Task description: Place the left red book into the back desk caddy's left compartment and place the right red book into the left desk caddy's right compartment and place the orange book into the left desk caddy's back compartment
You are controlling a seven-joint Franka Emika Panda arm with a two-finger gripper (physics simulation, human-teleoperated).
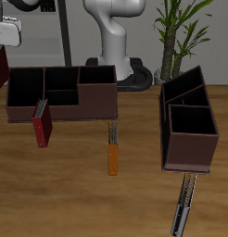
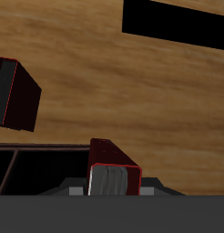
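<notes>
1. My jaws are clenched on a dark red hardback book [image 2: 112,162]. The wrist view shows its spine end rising from between the grey pads, so I judge the hold to be near one end rather than at the middle.
2. I hang above the outer end of the back desk caddy [image 1: 88,104], the dark brown stepped box lying broadside on the wooden desk [image 1: 79,194]. The book is in the air, not yet inside any cell.
3. The second red book [image 1: 42,125] stands upright just in front of that caddy's wall. The thin bright-orange book [image 1: 113,153] stands upright nearer the desk's front edge. The left desk caddy [image 1: 188,120], the same brown box seen end-on, is well apart from me. A thin grey-black striped book [image 1: 183,208] lies in front of it.
4. I take this step to be lowering the held book into the back caddy's left compartment. From here I cannot tell whether the book is squared to that cell.
5. Risks:
   - If the book is tilted or offset, its lower edge could land on the caddy's rim or a divider and twist in my jaws.
   - An end-on hold gives little resistance to such twisting, so the book could slip out.
   - Coming down outside the wall would drop it on the desk, perhaps knocking over the standing red book.
</notes>
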